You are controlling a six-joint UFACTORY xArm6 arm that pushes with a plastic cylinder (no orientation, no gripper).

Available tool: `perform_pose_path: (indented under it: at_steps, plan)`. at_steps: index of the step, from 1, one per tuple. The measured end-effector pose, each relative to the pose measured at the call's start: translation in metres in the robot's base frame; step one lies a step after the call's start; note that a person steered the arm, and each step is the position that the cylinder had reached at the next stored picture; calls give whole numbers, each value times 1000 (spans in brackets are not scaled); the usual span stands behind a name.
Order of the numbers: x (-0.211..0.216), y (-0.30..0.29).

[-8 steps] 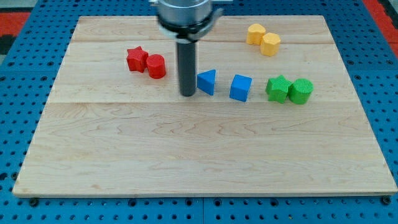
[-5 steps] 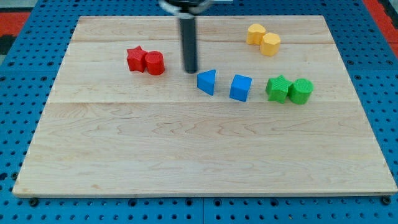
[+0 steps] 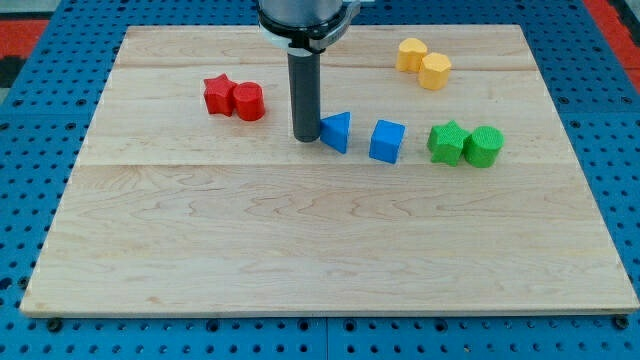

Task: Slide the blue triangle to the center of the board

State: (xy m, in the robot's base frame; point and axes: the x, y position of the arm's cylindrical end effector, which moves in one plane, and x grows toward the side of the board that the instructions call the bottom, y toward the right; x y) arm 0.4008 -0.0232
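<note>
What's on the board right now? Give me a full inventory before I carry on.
blue triangle: one, blue, just above board centre.
blue cube: one, blue, right of the triangle, apart from it.
red star: one, red, upper left.
red cylinder: one, red, touching the star's right side.
yellow blocks: two, yellow, upper right, touching.
green star: one, green, view's right.
green cylinder: one, green, against the green star.
board: one, pale wood.
my tip: one dark rod, right beside the blue triangle's left edge.
</note>
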Motion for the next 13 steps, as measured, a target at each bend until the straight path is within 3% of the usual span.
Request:
perform_pose_path:
  at_steps: [1,2,3,6,7,8,10,13]
  plan:
    - [-12,-14]
    - [-37,34]
    - [-31,70]
    - [-20,21]
    - [5,-45]
    - [54,-55]
    - [60,55]
    - [25,52]
